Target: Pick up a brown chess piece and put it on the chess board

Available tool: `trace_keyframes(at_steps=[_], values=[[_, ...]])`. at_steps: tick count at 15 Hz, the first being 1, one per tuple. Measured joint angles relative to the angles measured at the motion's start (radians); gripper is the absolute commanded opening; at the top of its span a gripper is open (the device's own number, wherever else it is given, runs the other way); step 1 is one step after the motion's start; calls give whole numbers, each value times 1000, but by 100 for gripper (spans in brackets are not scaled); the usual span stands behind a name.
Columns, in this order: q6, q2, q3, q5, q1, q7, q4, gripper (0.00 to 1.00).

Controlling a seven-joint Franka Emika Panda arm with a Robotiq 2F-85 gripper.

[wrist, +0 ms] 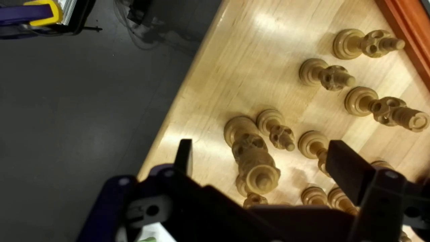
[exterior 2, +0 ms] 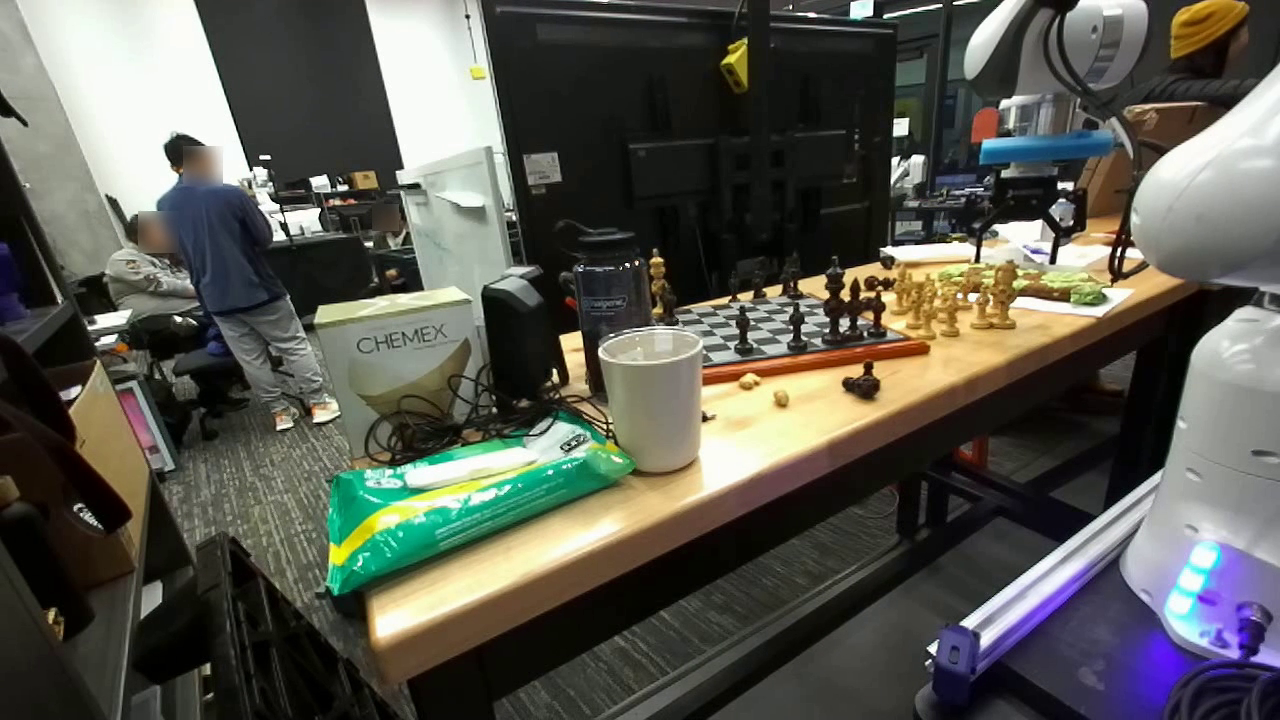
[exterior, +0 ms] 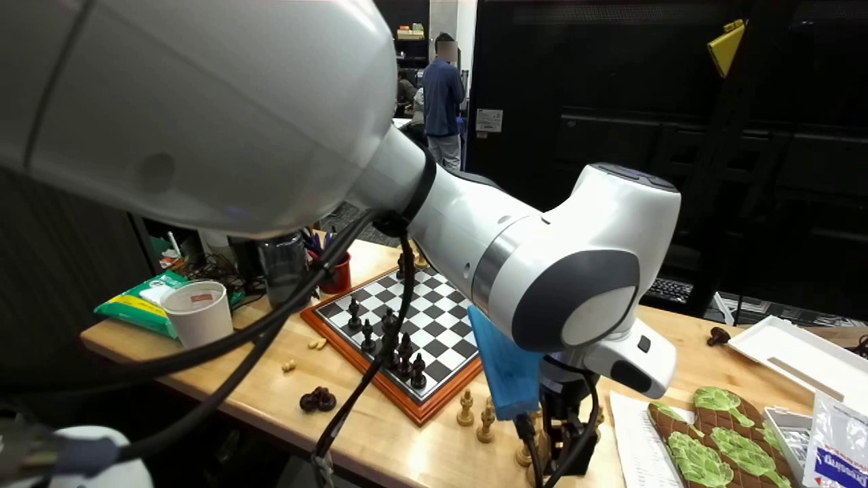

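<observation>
Several light brown chess pieces stand upright on the table beside the chess board. A tall light brown piece (wrist: 247,148) shows between the fingers of my gripper (wrist: 263,164) in the wrist view; neither finger visibly touches it. The gripper is open and empty, above the group in an exterior view (exterior 2: 1018,245). More light brown pieces (exterior: 465,409) show in an exterior view; some are partly hidden behind the gripper. The black-and-white chess board (exterior: 437,308) with its reddish-brown frame bears several dark pieces (exterior 2: 835,305). Its frame edge (wrist: 408,37) shows in the wrist view.
Fallen dark pieces (exterior: 318,400) and small light pieces (exterior: 289,366) lie near the front table edge. A white cup (exterior 2: 652,410), green wipes pack (exterior 2: 470,500) and dark bottle (exterior 2: 608,290) stand at one end. Patterned mitts (exterior: 722,437) and a white tray (exterior: 800,359) lie at the other.
</observation>
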Motion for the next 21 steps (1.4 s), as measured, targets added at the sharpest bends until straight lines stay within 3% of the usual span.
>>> trace_keyframes(at_steps=[21], values=[[0, 10, -21, 1, 0, -5, 16, 100]])
